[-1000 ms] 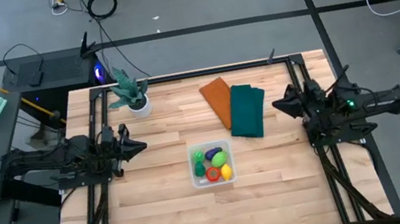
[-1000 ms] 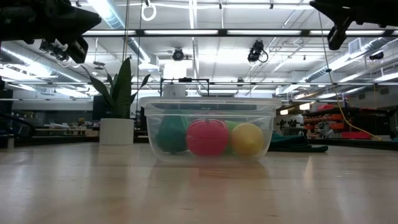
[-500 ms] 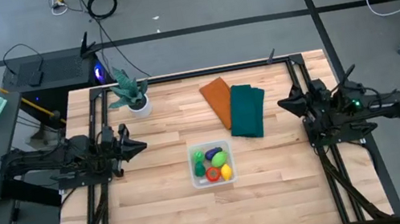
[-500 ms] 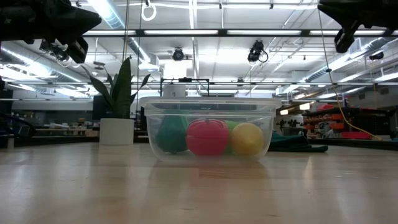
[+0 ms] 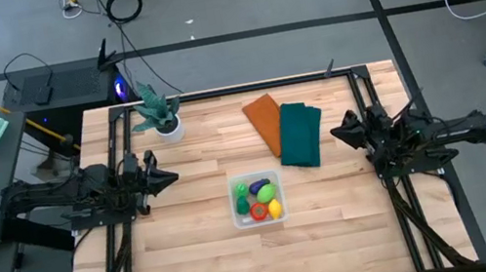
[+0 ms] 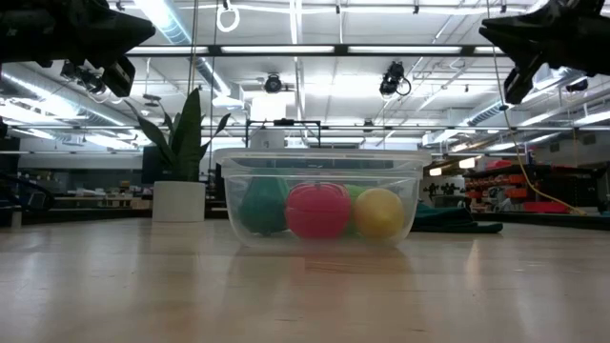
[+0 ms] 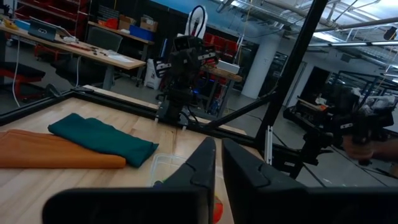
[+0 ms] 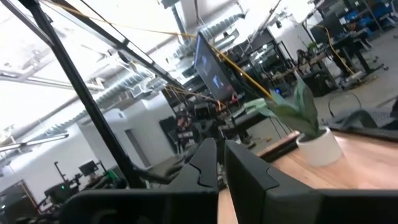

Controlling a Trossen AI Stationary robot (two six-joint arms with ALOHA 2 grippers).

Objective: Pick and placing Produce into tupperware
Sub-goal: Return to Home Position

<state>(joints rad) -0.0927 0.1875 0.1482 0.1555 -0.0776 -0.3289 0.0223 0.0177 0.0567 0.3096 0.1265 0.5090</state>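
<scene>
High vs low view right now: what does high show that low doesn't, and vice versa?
Only high: the purple piece in the tupperware, and the orange cloth. Only low: ceiling lights and the room behind. Both: the tupperware holding red piece, yellow piece and dark green piece, the potted plant, the left hand and right hand apart at either side.

Wood, plastic, cloth
We see a pale wooden surface with a soft sheen; the tupperware is clear glossy plastic, the produce smooth, and both cloths near the right gripper matt.
</scene>
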